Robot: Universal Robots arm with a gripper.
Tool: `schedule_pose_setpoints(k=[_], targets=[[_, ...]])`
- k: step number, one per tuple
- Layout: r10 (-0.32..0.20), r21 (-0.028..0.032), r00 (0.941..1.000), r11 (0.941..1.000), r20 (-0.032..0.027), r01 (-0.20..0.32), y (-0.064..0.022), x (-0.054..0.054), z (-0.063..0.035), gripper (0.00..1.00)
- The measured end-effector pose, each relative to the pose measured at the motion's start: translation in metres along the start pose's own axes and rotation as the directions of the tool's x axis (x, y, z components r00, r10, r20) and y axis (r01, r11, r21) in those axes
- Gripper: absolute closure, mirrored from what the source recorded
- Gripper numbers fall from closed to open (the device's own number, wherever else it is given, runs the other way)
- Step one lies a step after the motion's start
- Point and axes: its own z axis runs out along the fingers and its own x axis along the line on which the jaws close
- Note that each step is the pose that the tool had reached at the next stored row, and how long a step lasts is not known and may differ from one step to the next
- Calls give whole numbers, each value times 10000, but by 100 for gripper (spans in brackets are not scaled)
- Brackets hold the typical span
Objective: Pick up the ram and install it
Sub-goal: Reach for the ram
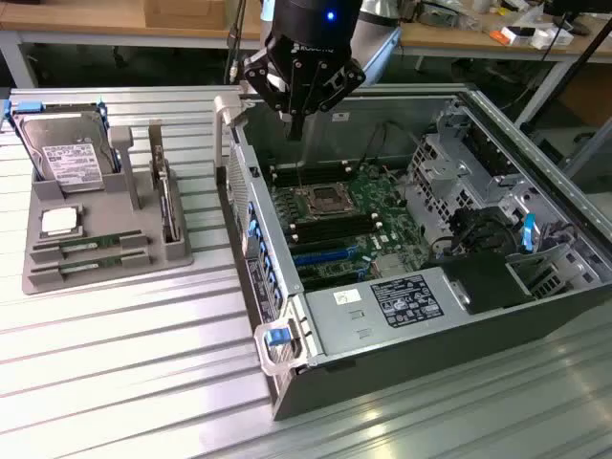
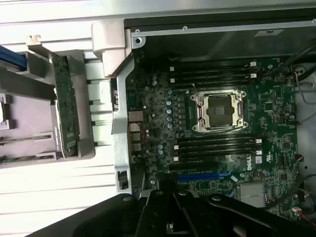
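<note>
The gripper hangs over the open computer case, above the empty CPU socket, pinched narrow with nothing seen in it. The ram stands on edge in the grey tray, at 9 o'clock from the case in the exterior view.

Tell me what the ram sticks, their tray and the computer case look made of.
Ram sticks: thin green board, likely circuit laminate. Tray: probably plastic, uniform matte grey with moulded slots. Computer case: seemingly sheet metal, dark painted wall, pale silver folded rim.
</note>
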Motion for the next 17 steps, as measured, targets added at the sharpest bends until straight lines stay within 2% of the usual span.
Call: schedule_pose_setpoints(k=[5, 11, 14, 17], targets=[[0, 0, 10000, 10000, 0, 0, 0, 3, 0, 90], [0, 0, 10000, 10000, 0, 0, -9, 120, -3, 90], [-2, 0, 10000, 10000, 0, 2, -18, 238, -7, 90], [-1, 0, 10000, 10000, 0, 1, -32, 429, -11, 90]])
